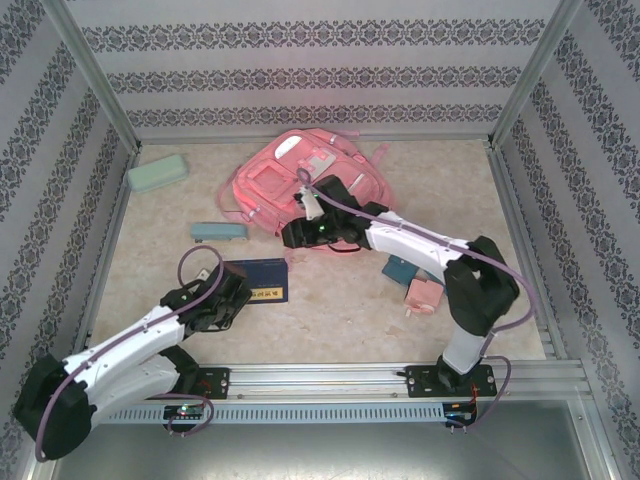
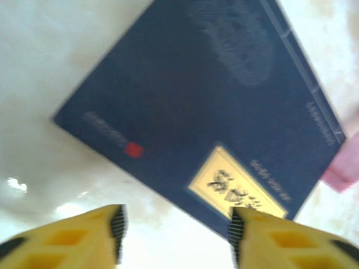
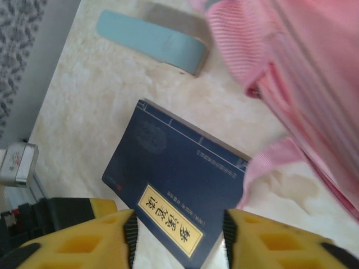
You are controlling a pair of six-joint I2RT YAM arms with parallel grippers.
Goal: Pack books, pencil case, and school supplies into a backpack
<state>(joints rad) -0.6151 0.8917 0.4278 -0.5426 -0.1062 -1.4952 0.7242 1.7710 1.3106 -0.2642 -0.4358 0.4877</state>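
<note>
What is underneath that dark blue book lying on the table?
Around the navy book mostly the pale tabletop shows, so it seems to lie flat on it. Anything directly beneath is covered by the book itself.

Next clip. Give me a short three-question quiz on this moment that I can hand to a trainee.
1. Pick one: what lies under the left gripper? A the navy book; B a yellow book; C a pair of scissors.
2. True or false: the pencil case is inside the backpack.
3. In a few words: what is the right gripper holding?
Key: 1 A. 2 False; it lies on the table, far left, apart from the backpack. 3 Nothing; its fingers stand apart and empty.
</note>
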